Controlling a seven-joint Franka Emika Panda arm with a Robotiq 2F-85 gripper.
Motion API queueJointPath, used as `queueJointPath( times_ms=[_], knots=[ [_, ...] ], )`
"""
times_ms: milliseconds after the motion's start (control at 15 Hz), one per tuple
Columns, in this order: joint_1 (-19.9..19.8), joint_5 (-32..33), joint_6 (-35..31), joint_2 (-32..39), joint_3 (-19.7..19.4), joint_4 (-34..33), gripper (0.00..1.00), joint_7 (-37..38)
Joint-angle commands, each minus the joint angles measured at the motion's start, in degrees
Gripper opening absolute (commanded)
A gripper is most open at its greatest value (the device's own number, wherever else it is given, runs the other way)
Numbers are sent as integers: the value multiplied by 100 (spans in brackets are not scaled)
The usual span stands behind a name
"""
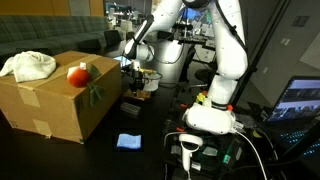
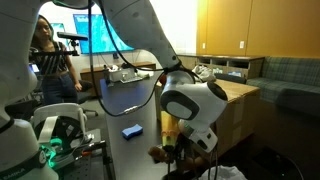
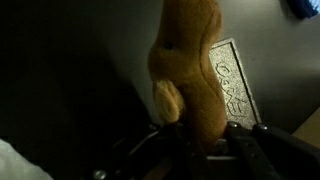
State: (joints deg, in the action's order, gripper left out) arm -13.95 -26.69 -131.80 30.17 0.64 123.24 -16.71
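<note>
My gripper (image 3: 197, 137) is shut on a tan-brown plush toy (image 3: 188, 60), which fills the middle of the wrist view and hangs between the fingers. In an exterior view the gripper (image 1: 136, 68) is low, next to the side of a cardboard box (image 1: 50, 105). In an exterior view the toy (image 2: 170, 128) shows brown under the gripper (image 2: 178, 152), over the dark tabletop. A grey flat pad with raised lettering (image 3: 232, 85) lies under the toy.
On the box lie a red round toy with a green leaf (image 1: 78, 74) and a white cloth (image 1: 28, 66). A small blue object (image 1: 128, 141) (image 2: 131, 131) lies on the table. The robot base (image 1: 210, 115) stands nearby. A person (image 2: 50, 55) stands at the back.
</note>
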Motion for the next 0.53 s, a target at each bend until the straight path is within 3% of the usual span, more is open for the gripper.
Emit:
queueJointPath(
  times_ms=[0, 467],
  knots=[
    [-36, 5, 101, -123, 34, 161, 45, 32],
    [222, 289, -104, -821, 8, 837, 96, 122]
  ],
)
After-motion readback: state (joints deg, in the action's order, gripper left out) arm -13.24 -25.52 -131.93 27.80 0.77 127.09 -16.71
